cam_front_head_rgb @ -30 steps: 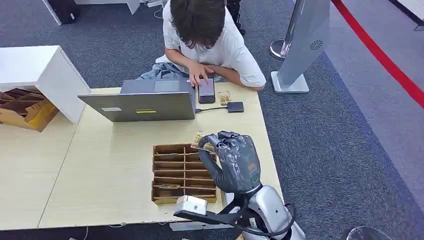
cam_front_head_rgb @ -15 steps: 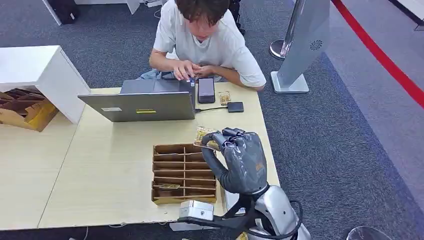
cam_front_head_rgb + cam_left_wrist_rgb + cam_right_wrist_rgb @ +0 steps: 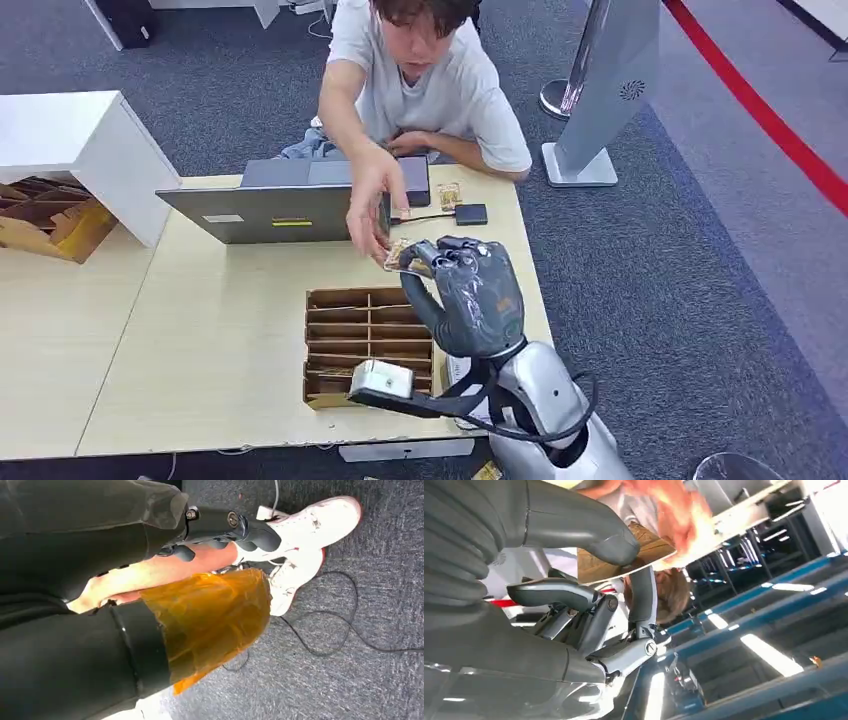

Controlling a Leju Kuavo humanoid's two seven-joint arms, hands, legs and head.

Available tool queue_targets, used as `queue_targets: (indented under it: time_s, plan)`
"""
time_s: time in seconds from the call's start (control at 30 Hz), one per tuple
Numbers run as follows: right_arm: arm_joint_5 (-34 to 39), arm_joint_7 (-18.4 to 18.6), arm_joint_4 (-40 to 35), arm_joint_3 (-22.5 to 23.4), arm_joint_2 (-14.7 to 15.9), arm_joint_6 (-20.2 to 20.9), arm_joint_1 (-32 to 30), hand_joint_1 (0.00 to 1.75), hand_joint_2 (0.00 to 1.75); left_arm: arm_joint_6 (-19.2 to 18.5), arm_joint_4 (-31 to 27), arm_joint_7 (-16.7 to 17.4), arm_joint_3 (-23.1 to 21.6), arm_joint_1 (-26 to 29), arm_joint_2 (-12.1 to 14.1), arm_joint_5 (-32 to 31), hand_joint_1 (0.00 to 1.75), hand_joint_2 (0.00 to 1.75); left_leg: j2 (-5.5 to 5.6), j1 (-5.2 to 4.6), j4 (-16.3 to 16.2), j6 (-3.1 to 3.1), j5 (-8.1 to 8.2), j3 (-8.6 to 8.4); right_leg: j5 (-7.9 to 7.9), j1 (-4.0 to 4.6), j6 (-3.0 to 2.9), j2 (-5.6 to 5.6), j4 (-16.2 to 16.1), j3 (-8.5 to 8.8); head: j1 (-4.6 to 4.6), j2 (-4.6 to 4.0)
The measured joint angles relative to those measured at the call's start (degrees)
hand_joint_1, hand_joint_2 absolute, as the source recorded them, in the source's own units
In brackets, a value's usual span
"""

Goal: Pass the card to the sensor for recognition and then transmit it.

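Above the table: right hand (image 3: 470, 300) pinches the thin tan patterned card (image 3: 403, 262) between thumb and fingers, over the brown wooden slotted tray (image 3: 366, 345).
Person's hand (image 3: 372, 210): reaching, at the card's far edge.
Card feel: likely light, stiff, slick; take by the free edge.
Left hand: fingers' state unclear.

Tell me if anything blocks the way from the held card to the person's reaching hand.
Nothing visible does. The right robot hand pinches the card above the table, and the person's hand is already at the card's edge. The wooden tray lies below, off that path, and the laptop stands behind the hand.
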State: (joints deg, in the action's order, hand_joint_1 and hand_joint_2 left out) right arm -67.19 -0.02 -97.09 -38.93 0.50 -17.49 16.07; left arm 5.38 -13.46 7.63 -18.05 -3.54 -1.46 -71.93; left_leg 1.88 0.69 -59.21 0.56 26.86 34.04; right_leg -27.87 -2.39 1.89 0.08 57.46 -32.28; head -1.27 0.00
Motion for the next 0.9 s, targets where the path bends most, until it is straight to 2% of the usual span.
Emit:
queue_targets:
  time_s: [0.17,0.8,0.83,0.87,0.9]
  plan:
    - [0.0,0.4,2.8,0.6,-0.5,0.6,1.5,1.75,1.75,-0.3,0.0,0.0,-0.9,-0.3,0.0,-0.2,0.00,0.00,0.02,0.00,0.0,0.00,0.00,0.01,0.00,0.00,0.00,-0.01,0.0,-0.01,0.00,0.00]
    - [-0.5,1.4,6.1,1.0,-1.4,1.6,2.7,1.75,1.75,-0.5,0.0,0.0,-0.9,-0.4,0.1,-0.3,0.00,0.00,0.03,-0.01,0.0,-0.01,0.01,0.01,-0.01,-0.01,0.00,-0.02,0.0,-0.01,0.00,0.00]
    - [-0.5,1.4,6.3,1.0,-1.5,1.7,2.7,1.45,1.75,-0.5,0.0,0.0,-0.9,-0.4,0.1,-0.3,0.00,0.00,0.03,-0.01,0.0,-0.01,0.01,0.01,-0.01,-0.01,0.00,-0.02,0.0,-0.01,0.00,0.00]
    - [-0.5,1.4,6.5,1.0,-1.5,1.7,2.7,0.00,1.75,-0.5,0.0,0.0,-0.9,-0.4,0.1,-0.3,0.00,0.00,0.03,-0.01,0.0,-0.01,0.01,0.02,-0.01,-0.01,0.00,-0.02,0.0,-0.01,0.00,0.00]
    - [-0.5,1.4,6.7,1.0,-1.6,1.7,2.7,0.00,1.75,-0.5,0.0,0.0,-0.9,-0.4,0.1,-0.3,0.00,0.00,0.03,-0.01,0.0,-0.01,0.01,0.01,-0.01,-0.01,0.00,-0.02,0.0,-0.01,0.00,0.00]
